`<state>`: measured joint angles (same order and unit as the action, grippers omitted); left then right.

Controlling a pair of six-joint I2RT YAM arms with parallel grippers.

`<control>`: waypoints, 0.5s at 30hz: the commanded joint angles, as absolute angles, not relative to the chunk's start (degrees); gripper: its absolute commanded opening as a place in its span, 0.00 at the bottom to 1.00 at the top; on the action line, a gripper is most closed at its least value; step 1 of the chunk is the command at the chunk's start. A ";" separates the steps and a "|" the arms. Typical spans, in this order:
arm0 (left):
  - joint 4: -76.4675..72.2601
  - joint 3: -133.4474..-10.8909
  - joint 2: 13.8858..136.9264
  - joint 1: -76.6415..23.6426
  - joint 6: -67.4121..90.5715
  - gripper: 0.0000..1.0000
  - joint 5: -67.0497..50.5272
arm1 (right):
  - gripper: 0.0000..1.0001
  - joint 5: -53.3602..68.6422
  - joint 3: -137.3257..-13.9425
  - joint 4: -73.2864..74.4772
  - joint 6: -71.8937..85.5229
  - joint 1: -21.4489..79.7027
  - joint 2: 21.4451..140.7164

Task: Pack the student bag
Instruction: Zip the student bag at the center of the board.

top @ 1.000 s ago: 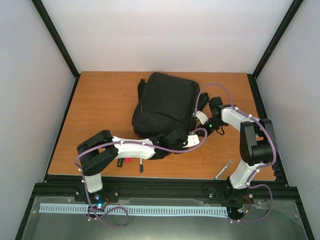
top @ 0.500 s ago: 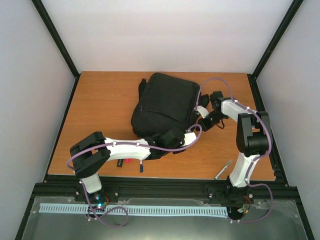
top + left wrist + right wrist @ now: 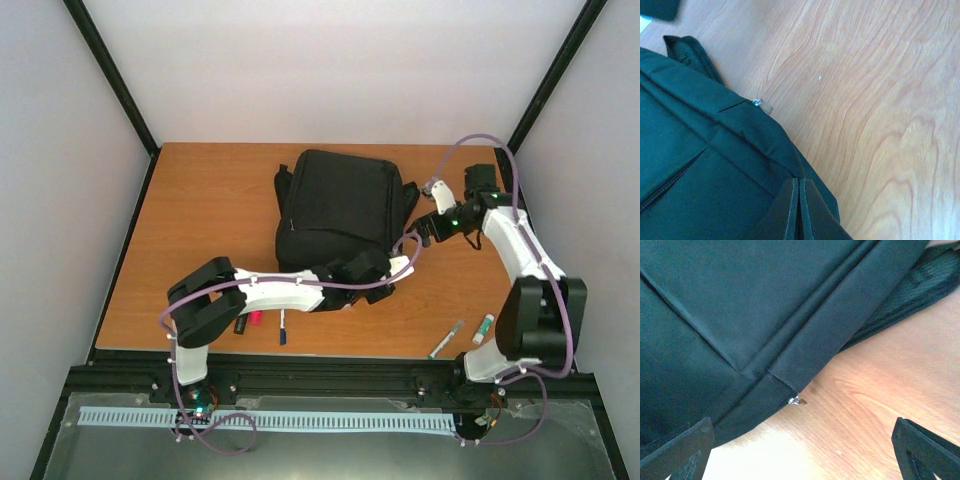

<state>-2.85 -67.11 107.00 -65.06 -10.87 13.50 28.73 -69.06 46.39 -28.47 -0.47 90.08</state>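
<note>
The left gripper (image 3: 798, 182) is squeezing shut at the near corner of the student bag (image 3: 335, 215). The bag is lying on the table (image 3: 200, 220), looking soft and floppy; grabbing a strap (image 3: 910, 295) seems best. The right gripper (image 3: 800, 427) is hanging wide open over its right edge.

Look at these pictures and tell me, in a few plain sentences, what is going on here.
Two robot arms are working on the student bag, which lies flat on the table. The left gripper is shut at the bag's near right corner; whether it pinches fabric is unclear. The right gripper hangs open over the bag's right edge, near a zipper pull. A few pens lie unpacked along the table's near edge.
</note>
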 commanded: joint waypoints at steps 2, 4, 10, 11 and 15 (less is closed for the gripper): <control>-3.12 -77.38 112.52 -66.48 -5.27 0.01 9.18 | 1.00 26.04 -66.98 44.12 -23.93 -2.88 81.23; -2.44 -80.98 114.84 -66.47 -3.52 0.01 7.38 | 1.00 18.01 -66.21 42.61 -20.51 -2.80 79.71; 0.86 -85.60 114.48 -66.40 1.93 0.59 3.55 | 1.00 10.38 -66.34 44.81 -22.92 -3.04 80.84; -0.38 -84.18 112.69 -66.32 2.99 0.91 3.98 | 1.00 11.77 -66.33 45.21 -23.68 -3.27 80.73; 2.70 -82.49 106.81 -64.62 8.29 1.00 7.89 | 1.00 18.28 -66.69 45.98 -24.16 -3.34 79.66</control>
